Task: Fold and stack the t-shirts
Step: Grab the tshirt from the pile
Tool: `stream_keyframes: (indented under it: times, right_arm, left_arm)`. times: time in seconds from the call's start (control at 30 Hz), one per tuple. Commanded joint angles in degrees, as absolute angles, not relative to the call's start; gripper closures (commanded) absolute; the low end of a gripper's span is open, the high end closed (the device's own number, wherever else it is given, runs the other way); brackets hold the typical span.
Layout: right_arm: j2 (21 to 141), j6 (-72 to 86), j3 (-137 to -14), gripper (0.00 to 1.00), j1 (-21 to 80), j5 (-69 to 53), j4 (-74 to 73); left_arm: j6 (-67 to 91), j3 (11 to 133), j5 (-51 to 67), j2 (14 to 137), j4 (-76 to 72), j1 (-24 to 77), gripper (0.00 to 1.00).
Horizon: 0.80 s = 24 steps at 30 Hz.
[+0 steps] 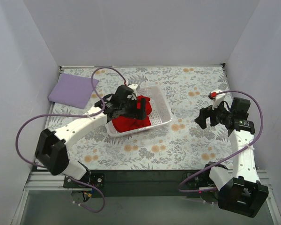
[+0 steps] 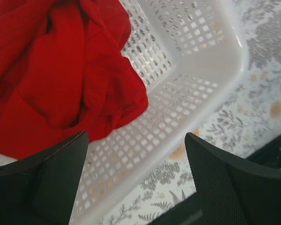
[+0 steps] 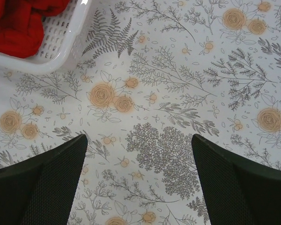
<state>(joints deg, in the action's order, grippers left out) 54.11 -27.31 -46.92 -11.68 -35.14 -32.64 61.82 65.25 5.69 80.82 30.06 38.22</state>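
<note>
The bright red t-shirt (image 1: 132, 120) lies crumpled in the white lattice basket (image 1: 164, 108) at the table's middle. It fills the upper left of the left wrist view (image 2: 61, 75) and shows at the top left of the right wrist view (image 3: 18, 23). The pale lavender t-shirt (image 1: 72, 90) lies folded flat at the back left. My left gripper (image 1: 141, 105) hovers open and empty over the basket, its jaws (image 2: 136, 154) wide apart just beside the red shirt. My right gripper (image 1: 203, 117) is open and empty above the cloth at the right (image 3: 139, 154).
The grey floral-print cloth (image 1: 187, 136) covers the table. White walls enclose the back and both sides. The basket's rim (image 2: 234, 61) runs under the left gripper. Purple cables loop from both arms. The black base rail (image 1: 140, 176) runs along the near edge.
</note>
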Motion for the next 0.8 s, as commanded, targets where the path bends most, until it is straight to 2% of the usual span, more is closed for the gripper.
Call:
stream_keyframes:
  times: [0.0, 0.1, 0.17, 0.2, 0.23, 0.27, 0.33, 0.5, 0.53, 0.63, 0.77]
  right_arm:
    - [53.0, -28.38, -45.27, 0.02, -14.67, -42.89, -31.03]
    - [51.07, -28.65, -43.69, 0.02, -14.94, -44.73, -30.24]
    - [49.58, -28.65, -42.45, 0.02, -15.29, -45.7, -29.8]
    - [49.22, -28.74, -42.02, 0.02, -15.47, -45.88, -29.62]
    - [48.78, -28.74, -41.75, 0.02, -15.64, -46.05, -29.53]
    - [48.17, -28.83, -41.05, 0.02, -15.73, -46.4, -29.53]
    - [47.55, -29.09, -40.61, 0.02, -15.99, -46.76, -29.53]
    - [45.53, -29.45, -38.58, 0.02, -16.87, -47.29, -29.27]
    - [45.18, -29.53, -38.5, 0.02, -17.05, -47.46, -29.09]
    - [44.48, -28.83, -38.15, 0.02, -18.01, -46.5, -28.3]
    - [42.1, -25.93, -36.3, 0.02, -20.12, -44.48, -24.53]
  left_arm:
    - [60.29, 71.62, -8.42, 89.27, 33.48, 40.69, 0.17]
    - [59.59, 78.03, -14.13, 99.38, 35.94, 41.31, 0.19]
    - [58.45, 82.15, -15.73, 105.69, 36.91, 41.57, 0.28]
    - [58.01, 83.66, -16.25, 107.39, 37.35, 41.66, 0.36]
    - [57.49, 84.63, -17.56, 108.62, 37.44, 42.1, 0.48]
    - [56.52, 85.25, -18.1, 109.59, 37.18, 42.45, 0.73]
    - [55.11, 86.57, -18.37, 108.47, 36.13, 43.76, 0.98]
    - [50.19, 87.88, -10.48, 94.42, 27.7, 46.32, 1.0]
    - [49.92, 88.59, -5.24, 91.0, 26.64, 46.49, 1.0]
    - [50.71, 93.85, 2.87, 87.9, 23.56, 46.58, 1.0]
    - [53.43, 104.57, 12.89, 89.64, 22.76, 47.02, 1.0]
